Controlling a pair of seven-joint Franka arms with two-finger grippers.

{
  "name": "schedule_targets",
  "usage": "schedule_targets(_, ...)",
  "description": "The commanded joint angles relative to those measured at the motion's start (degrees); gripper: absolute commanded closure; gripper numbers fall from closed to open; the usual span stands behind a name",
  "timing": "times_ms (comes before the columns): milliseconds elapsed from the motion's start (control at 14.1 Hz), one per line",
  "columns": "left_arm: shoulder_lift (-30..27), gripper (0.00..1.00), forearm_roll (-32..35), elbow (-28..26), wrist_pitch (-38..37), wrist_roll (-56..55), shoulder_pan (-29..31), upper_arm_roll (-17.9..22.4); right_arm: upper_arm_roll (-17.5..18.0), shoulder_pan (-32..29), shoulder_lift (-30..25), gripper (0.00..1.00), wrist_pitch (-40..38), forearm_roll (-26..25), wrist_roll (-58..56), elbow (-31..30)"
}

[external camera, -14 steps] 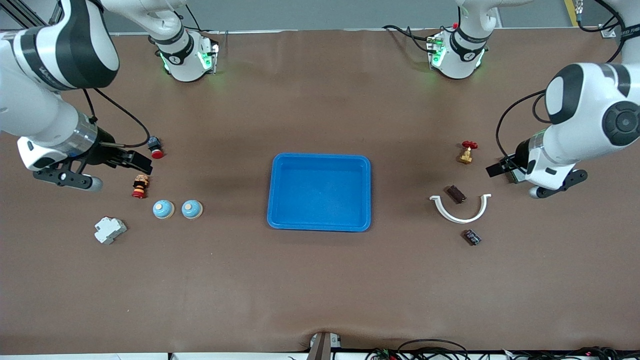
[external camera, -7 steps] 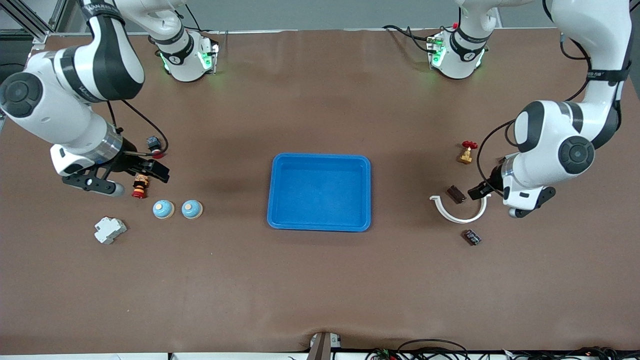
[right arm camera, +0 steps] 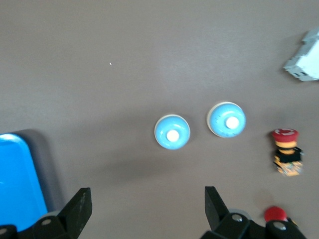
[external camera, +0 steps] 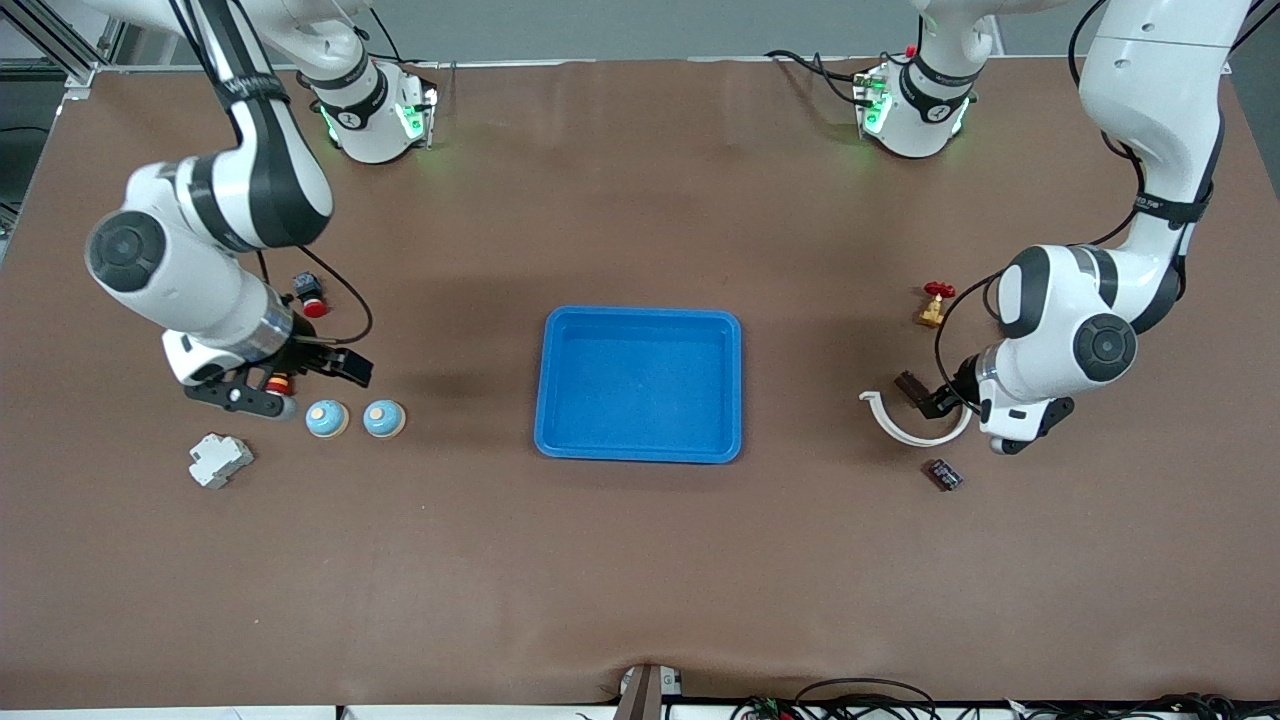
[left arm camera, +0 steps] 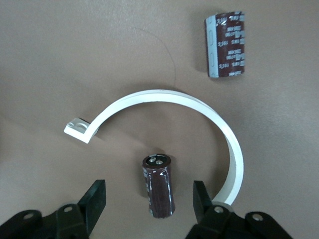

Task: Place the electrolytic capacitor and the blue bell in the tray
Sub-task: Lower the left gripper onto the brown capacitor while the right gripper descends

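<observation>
The blue tray (external camera: 640, 385) lies mid-table and is empty; its corner shows in the right wrist view (right arm camera: 17, 174). Two blue bells (external camera: 326, 418) (external camera: 383, 418) stand side by side toward the right arm's end, also in the right wrist view (right arm camera: 172, 132) (right arm camera: 226, 119). My right gripper (external camera: 340, 372) (right arm camera: 147, 204) is open and empty, beside the bells. A dark brown electrolytic capacitor (external camera: 908, 388) (left arm camera: 159, 185) lies inside a white half ring (external camera: 915, 432) (left arm camera: 164, 97). My left gripper (external camera: 935, 400) (left arm camera: 149, 199) is open, its fingers on either side of that capacitor without touching it. A second capacitor (external camera: 943, 474) (left arm camera: 226, 45) lies nearer the front camera.
A brass valve with a red handle (external camera: 934, 305) stands near the left arm. A red push button (external camera: 310, 295), a red-and-yellow button (external camera: 278, 380) partly under the right gripper, and a white breaker (external camera: 219, 460) lie near the bells.
Both arms swung in and down. The left gripper moved from beside the half ring to over the capacitor inside it. The right gripper moved toward the bells.
</observation>
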Motion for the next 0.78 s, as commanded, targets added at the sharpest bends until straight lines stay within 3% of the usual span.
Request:
schedule_targets(0, 0.85, 0.27, -0.95, 0.01, 0.78, -1.89, -0.19, -0.24, -0.2, 0.37, 2.92, 0.0, 2.72, 0.29, 0.79, 0.12)
schedule_targets(142, 1.12, 0.37, -0.95, 0.01, 0.78, -1.89, -0.36, -0.24, -0.2, 0.37, 4.94, 0.0, 4.65, 0.29, 0.7, 0.12)
schedule_targets(711, 4.02, 0.4, -0.95, 0.01, 2.01, -1.89, -0.54, -0.24, -0.29, 0.2, 10.84, 0.0, 10.27, -0.24, -5.35, -0.05)
